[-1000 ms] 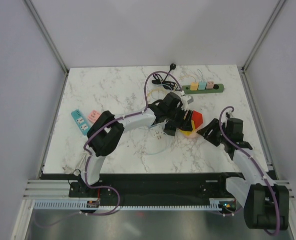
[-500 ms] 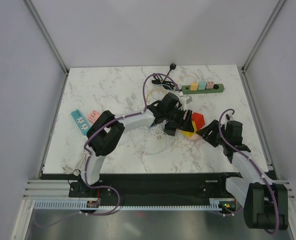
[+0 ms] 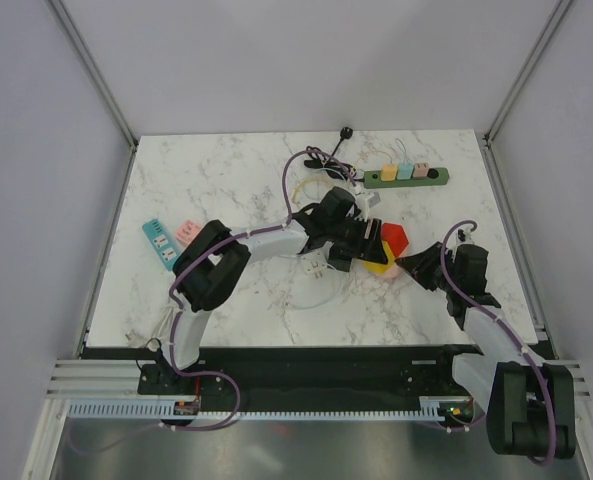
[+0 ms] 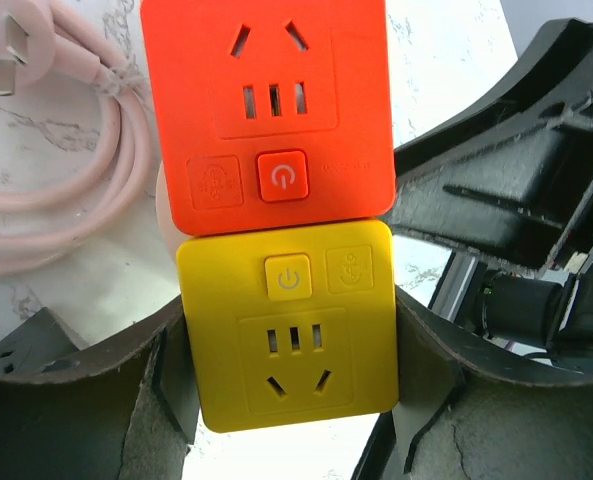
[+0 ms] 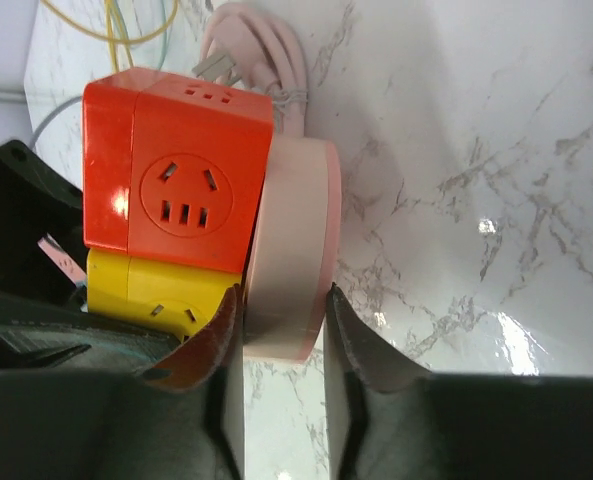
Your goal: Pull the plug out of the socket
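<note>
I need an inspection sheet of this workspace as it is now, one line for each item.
Surface: white marble table.
Job's things: red socket cube joined to yellow socket cube; pink round piece against their side.
Clutter: green power strip, teal power strip, small pink block.
Grippers: left gripper clamps yellow socket cube; right gripper clamps pink round piece.
Cables: pink cord, black cord bundle.
Surroundings: grey walls.
</note>
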You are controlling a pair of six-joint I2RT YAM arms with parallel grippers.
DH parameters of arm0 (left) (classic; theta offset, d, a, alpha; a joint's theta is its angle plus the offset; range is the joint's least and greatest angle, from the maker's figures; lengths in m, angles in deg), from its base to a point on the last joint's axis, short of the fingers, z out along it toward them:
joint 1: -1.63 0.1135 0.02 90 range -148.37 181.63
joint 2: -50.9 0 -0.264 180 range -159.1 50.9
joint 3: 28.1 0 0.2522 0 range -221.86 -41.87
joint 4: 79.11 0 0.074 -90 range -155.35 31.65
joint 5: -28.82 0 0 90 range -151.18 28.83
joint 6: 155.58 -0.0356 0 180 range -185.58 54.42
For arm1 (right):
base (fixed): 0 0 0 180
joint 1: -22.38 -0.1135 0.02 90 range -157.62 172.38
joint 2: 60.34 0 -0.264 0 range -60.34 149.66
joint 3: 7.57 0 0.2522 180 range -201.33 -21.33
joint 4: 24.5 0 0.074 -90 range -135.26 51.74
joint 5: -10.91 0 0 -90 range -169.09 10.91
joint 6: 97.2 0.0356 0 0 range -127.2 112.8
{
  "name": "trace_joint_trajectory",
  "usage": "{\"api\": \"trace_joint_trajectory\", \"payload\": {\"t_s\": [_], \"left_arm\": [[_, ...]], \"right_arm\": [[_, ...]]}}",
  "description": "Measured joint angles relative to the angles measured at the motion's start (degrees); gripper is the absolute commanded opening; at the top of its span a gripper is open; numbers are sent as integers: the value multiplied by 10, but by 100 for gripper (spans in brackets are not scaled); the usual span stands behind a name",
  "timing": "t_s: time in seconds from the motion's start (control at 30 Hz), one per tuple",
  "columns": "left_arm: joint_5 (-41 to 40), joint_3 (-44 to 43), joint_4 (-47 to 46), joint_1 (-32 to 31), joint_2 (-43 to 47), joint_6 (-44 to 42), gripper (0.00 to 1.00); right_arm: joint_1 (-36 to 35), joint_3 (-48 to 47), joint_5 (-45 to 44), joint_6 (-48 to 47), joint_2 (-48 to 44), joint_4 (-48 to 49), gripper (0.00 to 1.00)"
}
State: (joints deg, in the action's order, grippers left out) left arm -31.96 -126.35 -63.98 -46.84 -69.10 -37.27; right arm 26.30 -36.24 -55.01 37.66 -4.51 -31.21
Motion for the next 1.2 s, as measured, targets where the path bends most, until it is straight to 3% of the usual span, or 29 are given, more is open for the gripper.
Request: {"api": "trace_joint_trajectory", "payload": {"t_s": [0.07, 0.37, 0.6, 0.7, 0.87, 1.03, 1.2], "left_arm": [[0, 6, -12, 0, 0, 10, 2], [5, 62, -133, 5, 6, 55, 2], [-25, 63, -111, -9, 15, 47, 2], [-7, 76, -141, -5, 14, 85, 2], [1, 82, -166, -1, 11, 116, 2], [-26, 56, -102, -6, 25, 97, 2], [1, 57, -110, -7, 50, 110, 2]], "right_arm": [[2, 0, -4, 8, -1, 5, 0], [4, -2, -19, 12, 7, 19, 0], [-4, -9, -55, -2, -38, -52, 0], [-5, -10, -65, -1, -56, -73, 0], [-6, -19, -79, -1, -51, -78, 0], [-4, -18, -110, -3, -41, -85, 0], [-4, -18, -138, -2, -42, -78, 0]]}}
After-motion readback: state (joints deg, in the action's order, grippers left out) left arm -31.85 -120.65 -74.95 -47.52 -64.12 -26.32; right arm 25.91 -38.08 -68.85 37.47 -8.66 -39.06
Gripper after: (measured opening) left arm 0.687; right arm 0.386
